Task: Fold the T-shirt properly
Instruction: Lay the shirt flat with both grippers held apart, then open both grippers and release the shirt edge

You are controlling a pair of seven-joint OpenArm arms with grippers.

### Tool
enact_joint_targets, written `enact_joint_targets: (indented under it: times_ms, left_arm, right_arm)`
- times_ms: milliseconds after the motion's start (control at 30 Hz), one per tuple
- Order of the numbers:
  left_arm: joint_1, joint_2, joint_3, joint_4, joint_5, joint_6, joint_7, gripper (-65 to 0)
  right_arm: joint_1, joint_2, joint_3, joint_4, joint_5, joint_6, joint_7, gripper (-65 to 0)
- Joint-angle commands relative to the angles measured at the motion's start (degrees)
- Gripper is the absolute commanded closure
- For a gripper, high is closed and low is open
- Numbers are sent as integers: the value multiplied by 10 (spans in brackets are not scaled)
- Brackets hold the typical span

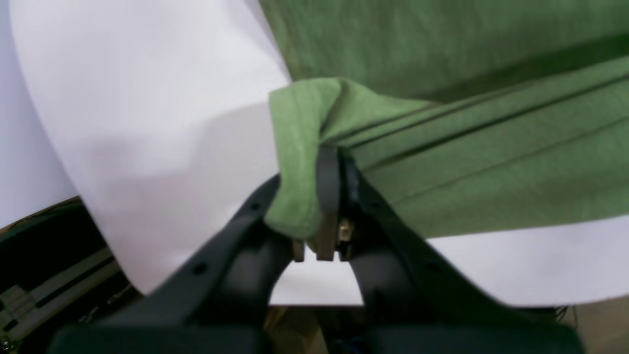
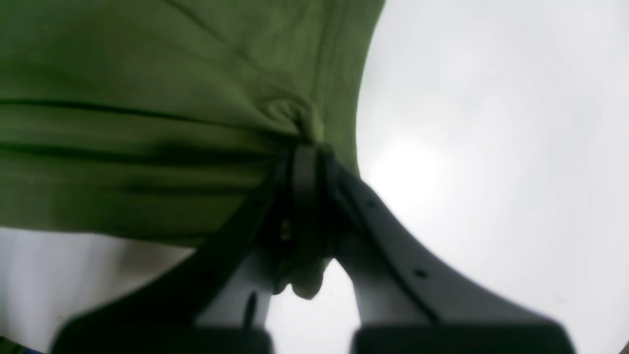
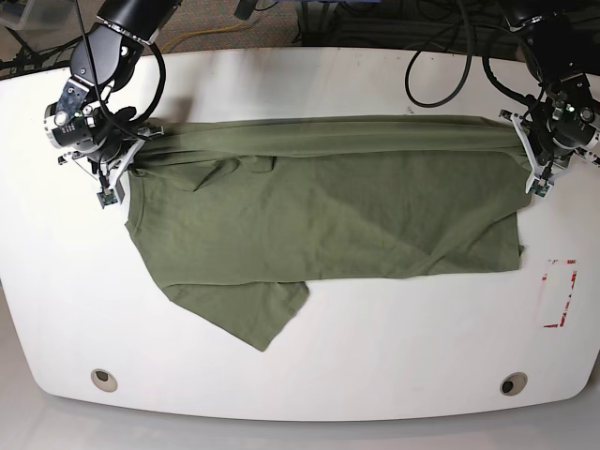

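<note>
The olive-green T-shirt (image 3: 328,216) lies across the white table, pulled taut between both grippers along its far edge, which is folded over into a long band. One sleeve (image 3: 253,314) sticks out toward the front. In the base view my right gripper (image 3: 141,152) is on the left, shut on the shirt's far corner there. My left gripper (image 3: 520,136) on the right is shut on the opposite far corner. In the left wrist view the left gripper (image 1: 334,152) pinches bunched green T-shirt (image 1: 467,147) fabric. The right wrist view shows the right gripper (image 2: 304,150) clamping the T-shirt (image 2: 147,123) in the same way.
The white table (image 3: 300,384) has rounded corners and two round holes (image 3: 104,379) (image 3: 512,383) near the front edge. A red-and-white marker (image 3: 560,292) lies at the right. Black cables (image 3: 441,56) hang behind the table's far edge.
</note>
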Motion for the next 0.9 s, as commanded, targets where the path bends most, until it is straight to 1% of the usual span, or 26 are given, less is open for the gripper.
enact_joint_targets:
  times_ms: [0,33,100,133,200,233,267,300,333,400,467,500,600,667,767,800,867]
  left_arm:
    - [-21,-22,5,-18,19,2,4,-132]
    - [-26,-29,6,-28,16,2,4,-204]
    - [-34,-29,4,-42,15,2,4,-375]
    - [-38,-29,3,-42,15,2,4,-438]
    - [-49,-28,4,-41,15,2,4,-531]
    - [-56,-28,4,-41,15,2,4,-543]
    - [-65,-28,4,-41,15,2,5,-537]
    - [-75,-28,4,-41,14,2,6,-532]
    - [-82,-28,2,-40,14,2,7,-532]
    - [-94,-28,2,-40,14,2,7,-532]
    - [-95,-29,0,-23,13,2,7,-532]
    - [-91,-29,-4,-11,6,2,7,-532]
    - [-67,-30,-22,1,-24,2,6,-532]
    - [-51,-30,-32,1,-42,2,4,-531]
    - [-36,-28,-48,1,-41,2,4,-531]
    - [-25,-28,-56,1,-41,2,3,-531]
    - [-13,-26,-61,0,-42,2,-6,-531]
  right_arm:
    - [15,11,4,-1,-13,-4,13,-11]
    - [15,11,4,-3,-14,-4,17,-51]
    - [19,11,4,-10,-14,-4,29,-174]
    - [22,11,4,-10,-14,-4,33,-228]
    - [26,11,4,-10,-14,-4,36,-352]
    - [26,11,4,-6,-14,-4,36,-411]
    - [27,11,4,-4,-14,-4,36,-453]
    - [27,11,5,6,-14,-4,36,-477]
    - [26,10,9,16,-14,-4,36,-487]
    - [25,8,32,43,-13,-4,32,-488]
    - [25,-2,53,53,-13,-4,17,-488]
    - [25,-5,67,55,-13,-4,7,-488]
    - [21,-5,104,59,15,-4,-17,-488]
    - [7,-5,135,59,54,-4,-43,-488]
    - [-15,-5,151,60,111,-4,-72,-488]
    - [-30,-5,154,61,147,-4,-75,-488]
    - [-50,-5,153,59,194,-4,-75,-488]
